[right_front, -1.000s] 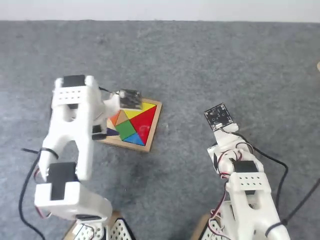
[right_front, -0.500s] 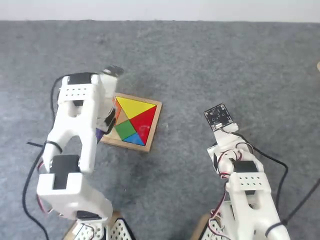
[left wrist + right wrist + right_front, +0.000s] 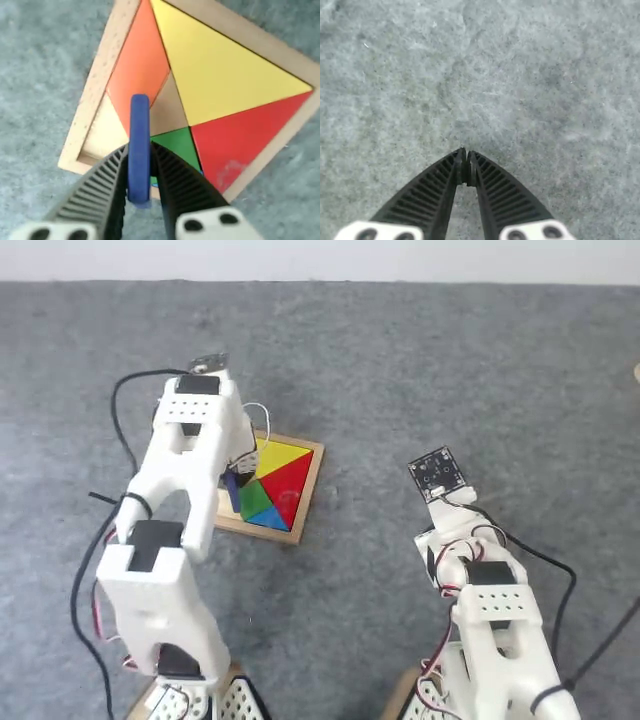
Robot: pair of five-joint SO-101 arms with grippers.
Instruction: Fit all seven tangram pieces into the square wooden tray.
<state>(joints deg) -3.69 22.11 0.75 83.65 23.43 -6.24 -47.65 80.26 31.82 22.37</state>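
Note:
The square wooden tray lies left of centre on the grey carpet. In it lie a yellow triangle, a red triangle, an orange piece, a green piece and a light blue one. Bare wood shows at a pale corner slot. My left gripper hangs above the tray, shut on a dark blue piece held on edge. My right gripper is shut with nothing in it, low over bare carpet at the right.
Grey carpet surrounds the tray on all sides. The right arm is folded back near the front right, well apart from the tray. Cables trail off the left arm.
The left arm has swung from the tray's left side to over it, carrying the dark blue piece. The right arm has kept still.

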